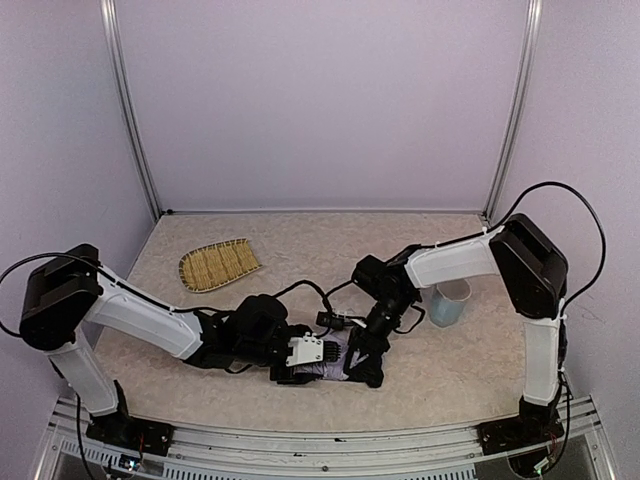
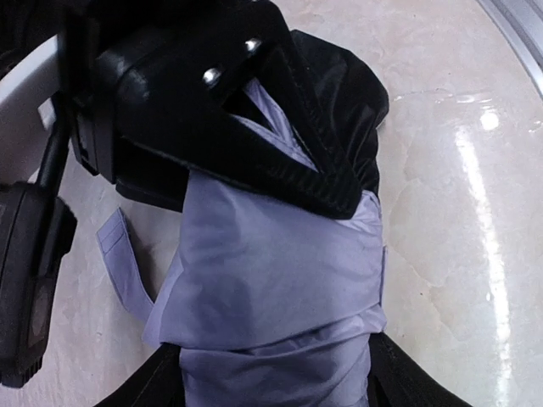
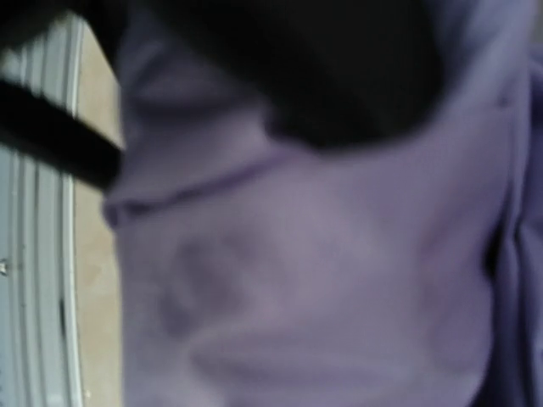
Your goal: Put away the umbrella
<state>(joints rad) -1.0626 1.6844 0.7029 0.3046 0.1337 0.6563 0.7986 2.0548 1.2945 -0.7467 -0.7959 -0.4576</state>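
Left claw (image 1: pixel 318 362) and right claw (image 1: pixel 362 362) meet from opposite sides over the umbrella (image 1: pixel 335 352), which lies folded on the surface (image 1: pixel 470 370) close to the middle of its near edge. From above only a small lavender patch shows between the black fingers. A straw tray (image 1: pixel 220 264) lies well apart toward the far left corner, and a light blue cup (image 1: pixel 450 303) stands near the right arm.

From the left wrist, the umbrella (image 2: pixel 271 280) is a bundle of lavender fabric. Its long axis runs straight away from the left claw toward the right one, along the near edge. Black lining (image 2: pixel 356 93) bulges at the far end. The left claw's fingers (image 2: pixel 140 386) flank the near end; I cannot tell whether they press it. The right claw (image 2: pixel 339 191) has its fingers drawn together, pinching lavender fabric. A loose strap (image 2: pixel 119 263) lies on the surface beside the bundle.

From the right wrist, blurred lavender fabric (image 3: pixel 322 280) fills the frame.
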